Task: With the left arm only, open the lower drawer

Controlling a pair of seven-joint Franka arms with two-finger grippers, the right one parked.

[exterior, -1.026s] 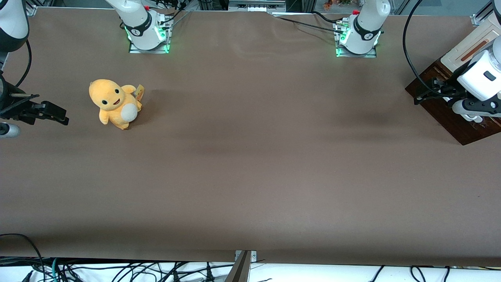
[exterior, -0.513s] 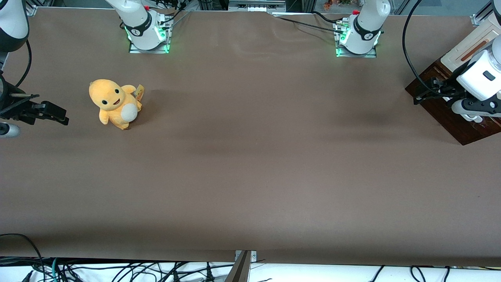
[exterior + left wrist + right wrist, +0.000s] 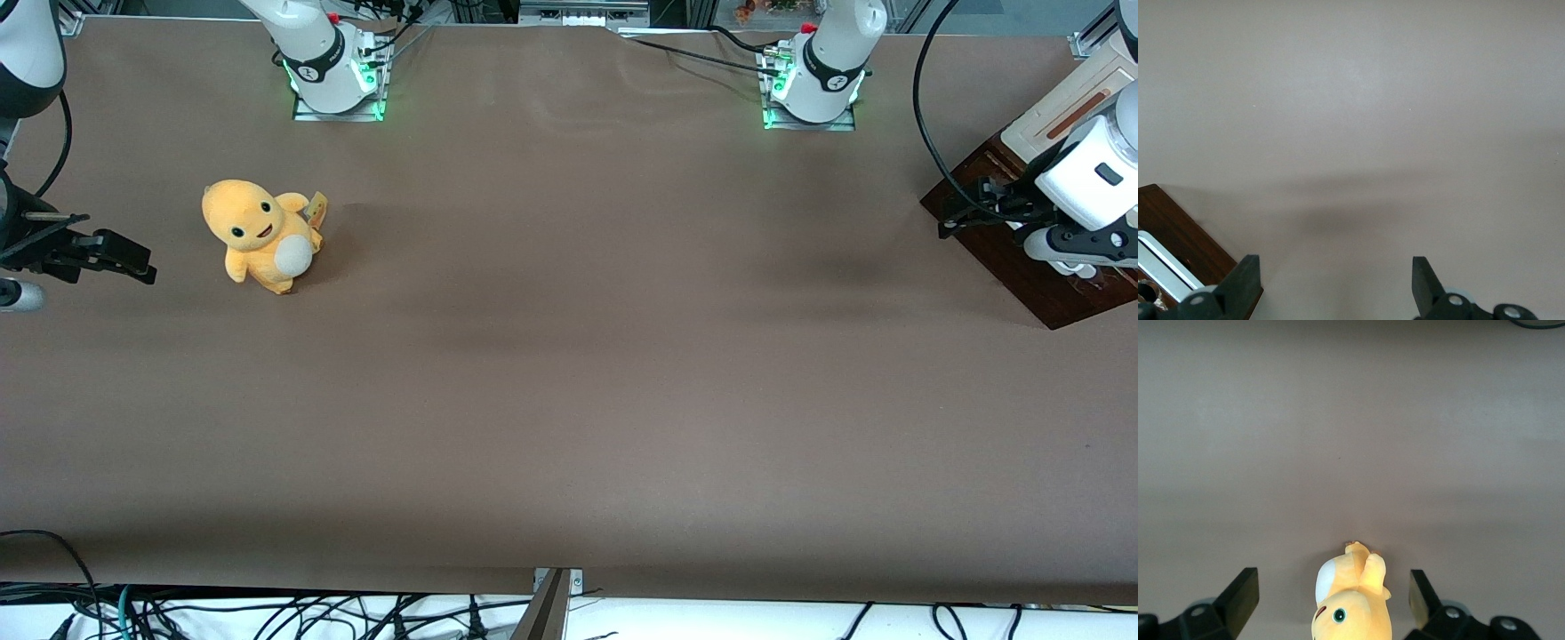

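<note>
At the working arm's end of the table (image 3: 569,373), the tool (image 3: 1335,283) hangs wide open, holding nothing, over the lower drawer (image 3: 1036,280).

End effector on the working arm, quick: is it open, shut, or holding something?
Left arm's end effector: open, holding nothing, hovering over the table beside the lower drawer.

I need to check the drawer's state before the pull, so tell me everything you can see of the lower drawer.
The lower drawer shows a dark brown wooden front with a white bar handle, at the working arm's end of the table. The open gripper hovers above its corner, with no contact visible. The arm hides much of it, so whether it is open cannot be told.
</note>
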